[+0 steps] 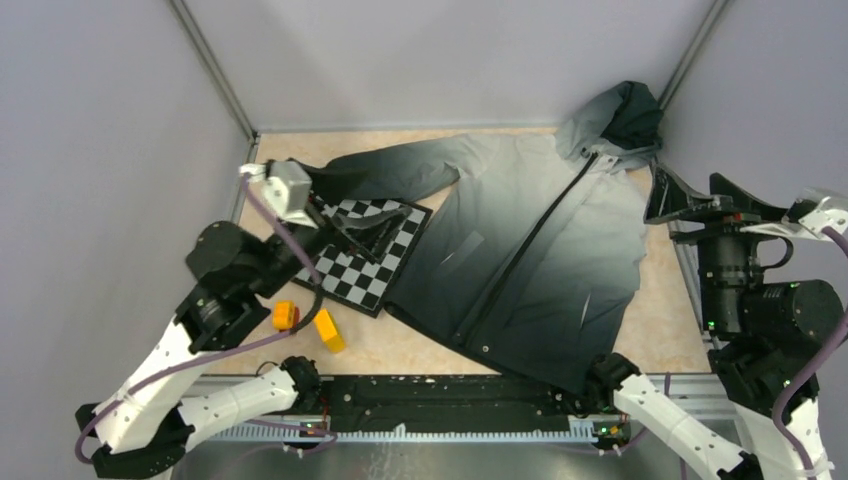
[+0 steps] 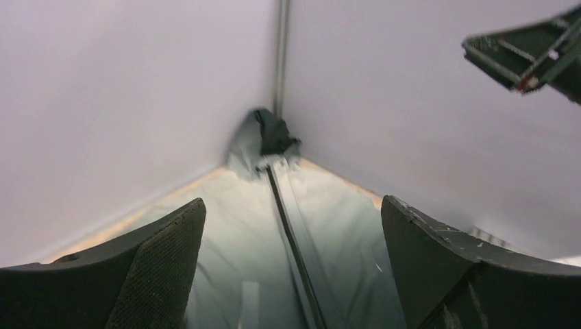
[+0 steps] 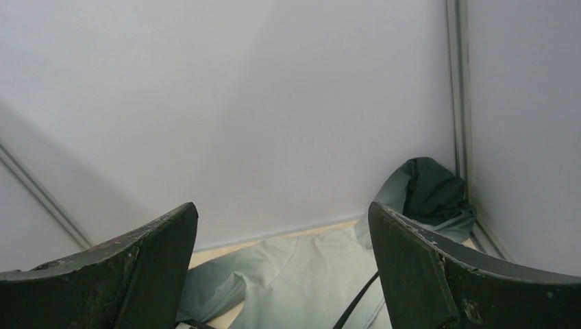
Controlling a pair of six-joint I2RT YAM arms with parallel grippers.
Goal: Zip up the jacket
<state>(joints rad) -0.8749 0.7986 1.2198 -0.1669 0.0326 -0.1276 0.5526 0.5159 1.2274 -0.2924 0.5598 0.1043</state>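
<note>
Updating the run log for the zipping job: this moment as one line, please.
jacket: spread flat on table | zipper: looks closed up to collar | left fingers: open, empty | right fingers: open, empty

**Materials and finishes**

Jacket [image 1: 520, 250]: smooth matt cloth, faint sheen.
Surface [image 1: 662, 312]: pale wood look, matt.
Checkerboard [image 1: 360, 275]: flat matt print.
Left fingers [image 2: 164, 267]: black, rough gridded pad.
Right fingers [image 3: 418, 274]: black plastic, scuffed, scratched.
</note>
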